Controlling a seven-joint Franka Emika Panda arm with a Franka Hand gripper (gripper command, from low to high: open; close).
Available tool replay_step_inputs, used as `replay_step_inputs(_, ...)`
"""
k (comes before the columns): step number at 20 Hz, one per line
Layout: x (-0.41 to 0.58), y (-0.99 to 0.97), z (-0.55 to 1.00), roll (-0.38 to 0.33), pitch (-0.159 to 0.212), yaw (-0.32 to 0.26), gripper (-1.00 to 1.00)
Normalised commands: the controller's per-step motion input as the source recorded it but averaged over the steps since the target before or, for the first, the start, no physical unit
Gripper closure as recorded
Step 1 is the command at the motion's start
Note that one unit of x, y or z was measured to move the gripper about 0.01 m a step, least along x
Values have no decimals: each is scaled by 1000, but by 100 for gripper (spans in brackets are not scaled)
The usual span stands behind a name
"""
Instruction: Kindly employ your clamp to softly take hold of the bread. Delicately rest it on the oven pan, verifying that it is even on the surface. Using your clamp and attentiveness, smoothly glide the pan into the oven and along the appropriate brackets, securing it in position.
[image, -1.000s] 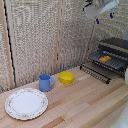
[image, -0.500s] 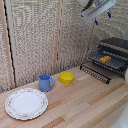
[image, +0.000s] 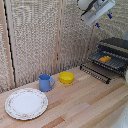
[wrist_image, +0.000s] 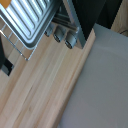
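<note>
The bread (image: 104, 59), a small golden-orange piece, lies on the oven pan (image: 114, 62), a ribbed metal tray in the mouth of the oven (image: 117, 46) at the exterior view's right. My clamp (image: 103, 19) hangs high above and a little left of the oven, well clear of the bread. Its blue-tipped fingers (image: 109, 15) stand apart with nothing between them. In the wrist view I see the ribbed metal surface (wrist_image: 31, 19) of the pan and the oven's knobs (wrist_image: 60, 35); a bit of the bread shows at the top-left corner.
The oven's door (image: 96, 71) hangs open over the wooden table (image: 85, 102). A yellow bowl (image: 66, 77), a blue cup (image: 45, 82) and a round patterned plate (image: 26, 103) stand to the left. A slatted wall (image: 35, 35) backs the table.
The clamp has drifted only slightly, staying high above the oven. The bread, pan and tableware have not moved.
</note>
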Motion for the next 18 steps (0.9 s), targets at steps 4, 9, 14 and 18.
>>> replay_step_inputs(4,-479,-4,-393,-166,6,243,-100)
replay_step_inputs(9,-51,-43,-383,-151,8,357,-100)
replay_step_inputs(14,-15,-9,-214,-204,102,316,-100)
replay_step_inputs(18,-127,0,-129,-254,194,252,-100)
